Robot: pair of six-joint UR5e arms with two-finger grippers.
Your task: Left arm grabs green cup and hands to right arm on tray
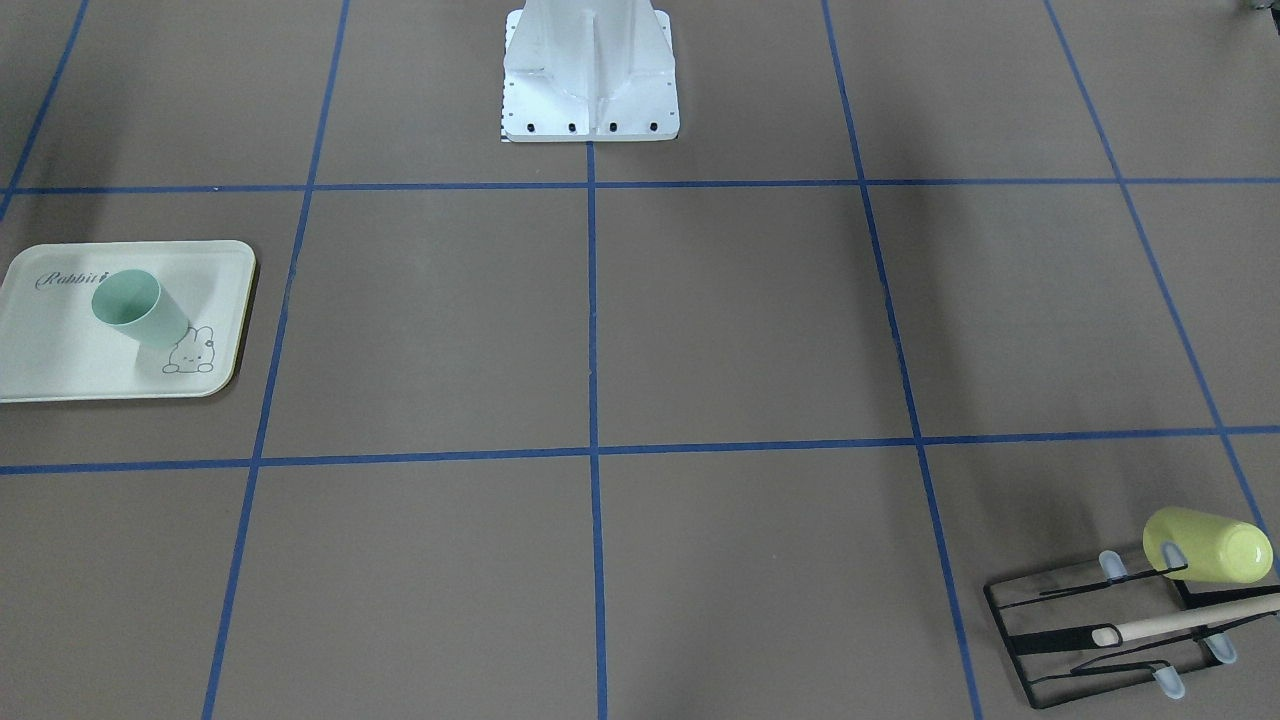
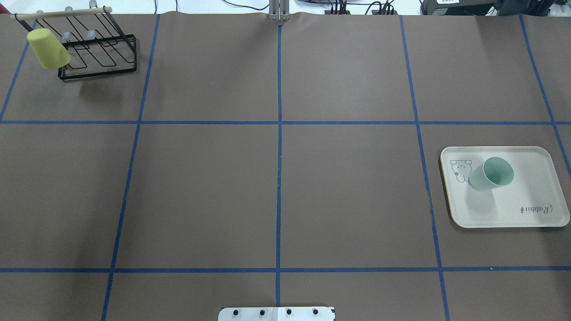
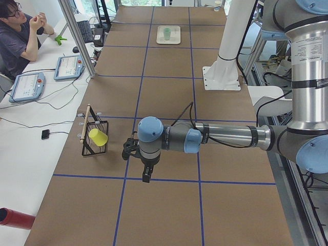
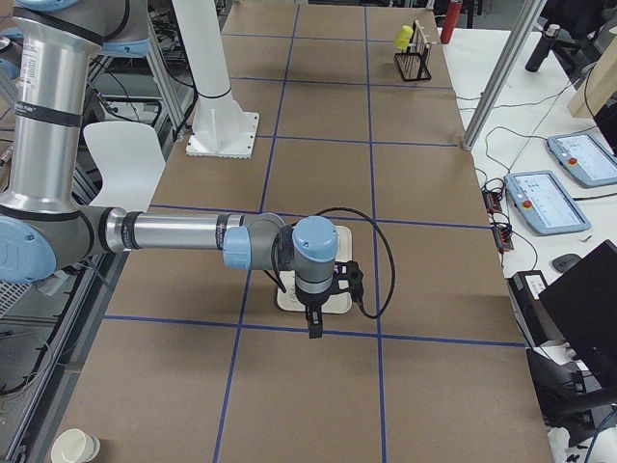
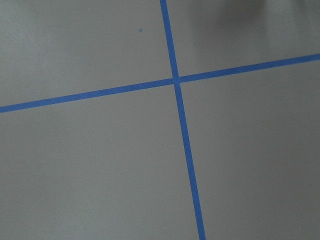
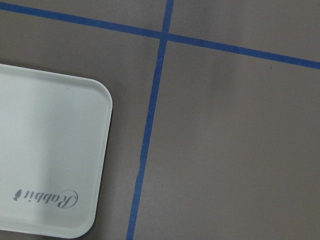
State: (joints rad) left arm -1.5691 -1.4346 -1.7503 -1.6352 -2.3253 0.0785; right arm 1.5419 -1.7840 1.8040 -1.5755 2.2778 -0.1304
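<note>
- Nearest the robot's base plate (image 2: pixel 276 313), both arms reach out above the table (image 2: pixel 205 187). The left gripper (image 3: pixel 146 174) hangs over a crossing of blue tape lines (image 5: pixel 175 80) on the robot's left half. Its wrist camera sees only bare table and tape.
- The right gripper (image 4: pixel 313 323) hangs over the robot's right half, just off one end of the tray (image 2: pixel 526 200). Its wrist camera catches the tray corner with the "Rabbit" lettering, but not the cup.
- Both grippers show only in the side views, so I cannot tell whether their fingers are spread or closed. Neither seems to hold anything.
- Further out on the right half, the green cup (image 2: pixel 493 174) stands upright on the tray with its mouth up, beside the bunny drawing (image 2: pixel 460 170) — its long axis is vertical.
- The cup lies well apart from the left gripper, across the centre line, and near the right gripper. The right arm is clearly the nearer one.
- By my reading the cup is already where the task wants it, so little is left beyond pulling the arms back.
- Farthest off, at the far left corner, a black wire rack (image 2: pixel 102 53) holds a yellow cup (image 2: pixel 48 48) tipped mouth-down — not part of the job.
</note>
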